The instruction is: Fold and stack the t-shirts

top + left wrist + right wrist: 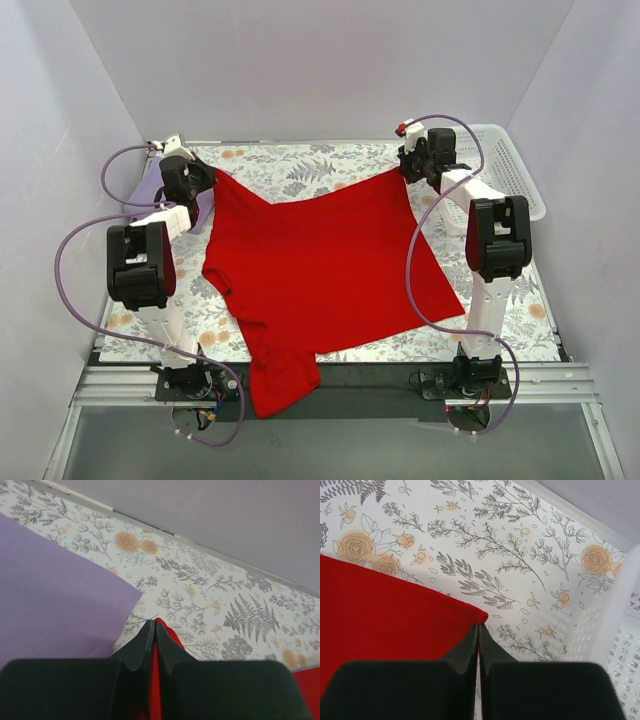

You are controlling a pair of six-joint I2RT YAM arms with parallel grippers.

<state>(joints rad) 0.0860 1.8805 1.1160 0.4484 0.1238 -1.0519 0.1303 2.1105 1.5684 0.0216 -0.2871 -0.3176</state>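
Note:
The bright red t-shirt (pixel 320 260) is stretched across the floral table, its near end drooping over the front edge. My left gripper (pixel 207 180) is shut on its far left corner; red cloth (pixel 172 634) pokes out between the black fingers (pixel 145 640). At the far right corner my right gripper (pixel 412 172) is also shut on the red cloth (pixel 395 615), pinched at the fingertips (pixel 470 637). The pale lilac t-shirt (pixel 55 595) (pixel 150 185) lies flat at the far left, mostly behind my left arm in the top view.
A white lattice basket (pixel 505 165) stands at the far right, close beside my right gripper; its wall (pixel 615 620) fills the right edge of the right wrist view. Grey walls enclose the table on three sides. The floral cloth (pixel 300 165) covers the table.

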